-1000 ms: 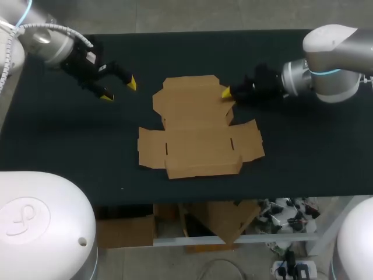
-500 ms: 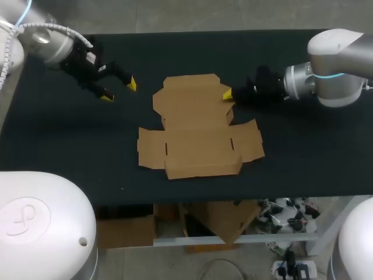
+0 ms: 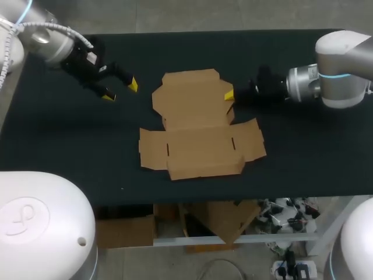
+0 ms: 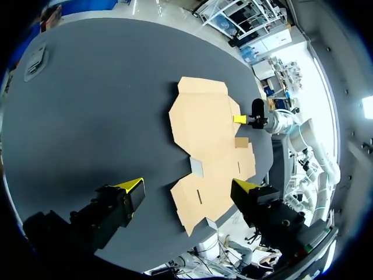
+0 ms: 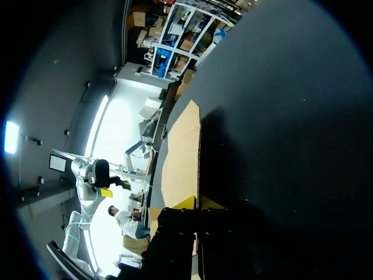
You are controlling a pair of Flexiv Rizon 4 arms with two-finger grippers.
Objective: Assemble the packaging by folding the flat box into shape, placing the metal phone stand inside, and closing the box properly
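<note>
Cardboard, brown and creased, lies spread on the dark worktop (image 3: 70, 146): the box (image 3: 198, 146) is not yet folded, its near panel and side flaps flat towards my side and its wider far panel beyond them. Over the last second the whole sheet has crept slightly to the right and its far edge has stretched away, while the right arm has drawn back towards its own side. I take this to mean the far panel is being tugged or lifted at its right edge, so the folding is only just starting. The right tool (image 3: 228, 95) sits on that right edge of the far panel, nearly closed, one yellow tip on top of the cardboard; in its own wrist view the sheet runs edge-on between the two tips, so it appears pinched. The left tool (image 3: 120, 90) hangs wide open and empty, well apart from the box's left side, unmoved.
</note>
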